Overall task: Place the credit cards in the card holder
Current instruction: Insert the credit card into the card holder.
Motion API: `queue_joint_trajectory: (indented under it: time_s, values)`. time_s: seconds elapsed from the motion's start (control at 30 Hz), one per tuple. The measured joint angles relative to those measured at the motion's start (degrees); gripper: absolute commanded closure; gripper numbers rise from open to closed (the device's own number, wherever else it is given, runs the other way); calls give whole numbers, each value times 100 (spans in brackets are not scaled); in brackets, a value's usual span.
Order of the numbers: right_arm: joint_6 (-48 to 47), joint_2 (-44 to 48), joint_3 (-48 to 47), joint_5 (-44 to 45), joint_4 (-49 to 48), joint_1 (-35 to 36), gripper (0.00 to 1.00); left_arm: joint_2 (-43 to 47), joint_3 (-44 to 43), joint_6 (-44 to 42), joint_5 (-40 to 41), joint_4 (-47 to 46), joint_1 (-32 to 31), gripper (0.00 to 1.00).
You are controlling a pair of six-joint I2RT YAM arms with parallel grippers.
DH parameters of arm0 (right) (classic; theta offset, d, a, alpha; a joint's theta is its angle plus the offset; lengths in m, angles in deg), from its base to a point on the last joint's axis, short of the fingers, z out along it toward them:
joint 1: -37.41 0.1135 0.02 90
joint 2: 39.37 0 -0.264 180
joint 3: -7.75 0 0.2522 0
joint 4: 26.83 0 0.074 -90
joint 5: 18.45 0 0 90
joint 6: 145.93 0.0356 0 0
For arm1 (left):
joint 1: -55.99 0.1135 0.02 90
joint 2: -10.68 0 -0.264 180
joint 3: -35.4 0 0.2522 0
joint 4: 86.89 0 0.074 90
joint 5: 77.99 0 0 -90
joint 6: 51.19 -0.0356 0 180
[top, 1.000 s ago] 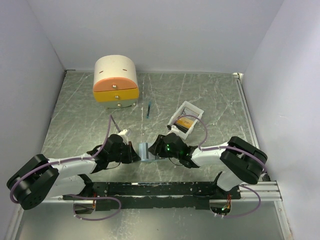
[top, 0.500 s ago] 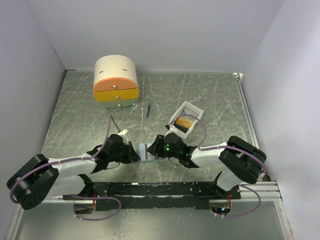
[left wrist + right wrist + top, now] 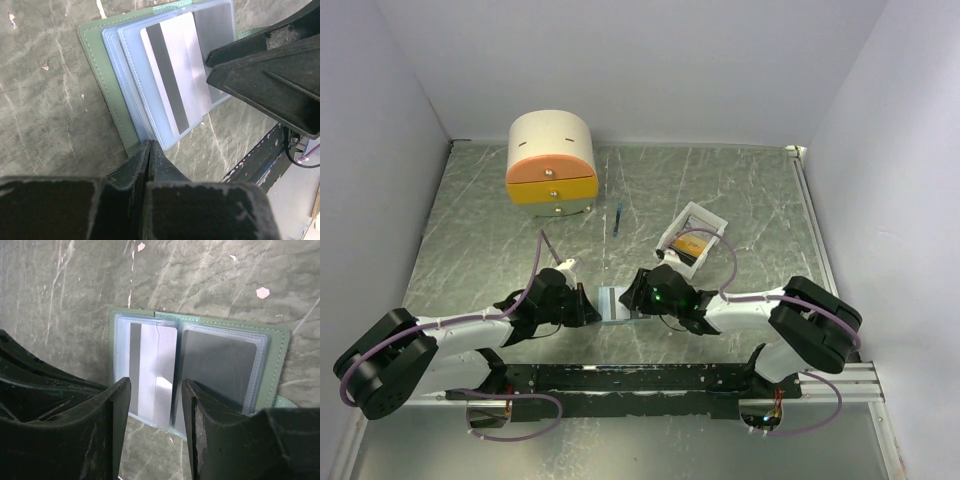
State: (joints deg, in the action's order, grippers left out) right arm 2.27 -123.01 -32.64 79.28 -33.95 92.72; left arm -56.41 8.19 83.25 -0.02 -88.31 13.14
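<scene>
**Left pincer (image 3: 149, 147) clamped on the card holder (image 3: 98, 70), right pincer (image 3: 156, 385) astride a card**

Top view: the two pincers meet nose to nose just ahead of the arm bases, mid-worktop (image 3: 470, 230). The card holder shows there only as a pale sliver between them, and its contents cannot be read. Only this view gives the surroundings. A white tray (image 3: 713, 219) sits just behind the right wrist, with a gold-yellow card (image 3: 690, 243) in it and something dark beside that. A blue stick (image 3: 618, 218) lies farther back, and the drawer box (image 3: 552, 160) stands at the far left.

Left wrist view: the holder lies open and flat, green cover down, clear sleeves up. The left pincer's jaws are pressed together on its near edge, with cover and sleeves running into the tips. A striped card (image 3: 172, 75), pale-backed with a dark magnetic band, lies in the top sleeve. The right pincer's fingers (image 3: 260, 80) come in from the right, tips at that card's edge.

Right wrist view: both pages show, which the left wrist view does not give. The striped card is on the page nearer the left pincer, and a dark card (image 3: 217, 365) is on the other page. The right pincer's jaws stand partly apart, one on either side of the striped card's near end. Whether they squeeze its edges, I cannot tell. The holder lies directly ahead of and under those jaws.

Against a second ago: the right wrist sits slightly farther from the left pincer, and the right elbow is swung further out to the right. Left arm, tray, stick and drawer box are unmoved.
</scene>
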Motion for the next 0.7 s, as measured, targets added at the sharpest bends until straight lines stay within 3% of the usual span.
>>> queue_joint_trajectory:
  time_s: [0.17,0.47,0.7]
  values:
    - [31,-205,-151,15,15,11,56,0,0,0,0,0,0,92]
    - [-2,-402,-164,-173,-240,42,78,2,0,0,0,2,0,92]
    - [-7,-426,-116,-197,-313,42,84,2,0,0,0,7,0,92]
